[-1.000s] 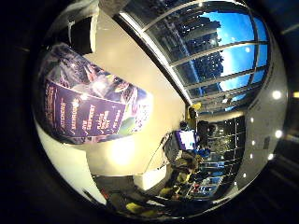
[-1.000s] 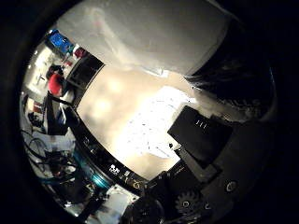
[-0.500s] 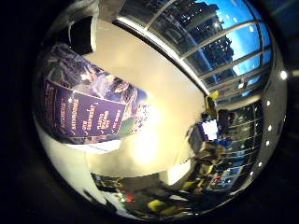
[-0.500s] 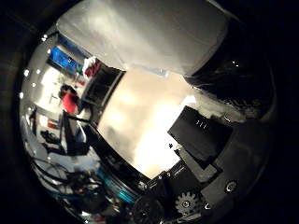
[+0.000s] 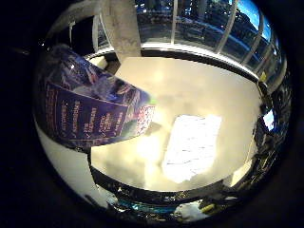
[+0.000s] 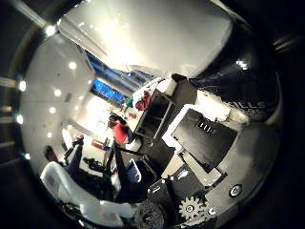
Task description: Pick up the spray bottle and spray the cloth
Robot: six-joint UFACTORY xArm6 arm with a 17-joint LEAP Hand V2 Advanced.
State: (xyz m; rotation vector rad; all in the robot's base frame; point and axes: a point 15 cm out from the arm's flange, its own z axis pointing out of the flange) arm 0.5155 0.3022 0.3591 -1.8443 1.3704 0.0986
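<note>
Spray bottle (image 5: pixel 90 111), purple-labelled, fills the left of my little-finger-side palm view, close against the hand (image 6: pixel 205 138), whose fingers I judge curled round it; cloth (image 5: pixel 192 147) lies flat on the desk (image 5: pixel 190 90) well below, the bottle's long axis slanting toward it.

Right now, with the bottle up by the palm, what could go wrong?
1. The bottle fills the left of the little-finger-side view, so it is close to the palm, but the pictures do not show the nozzle; it may not point at the cloth.
2. The cloth lies flat and loose on the table; spray could land on bare table beside it.
</note>
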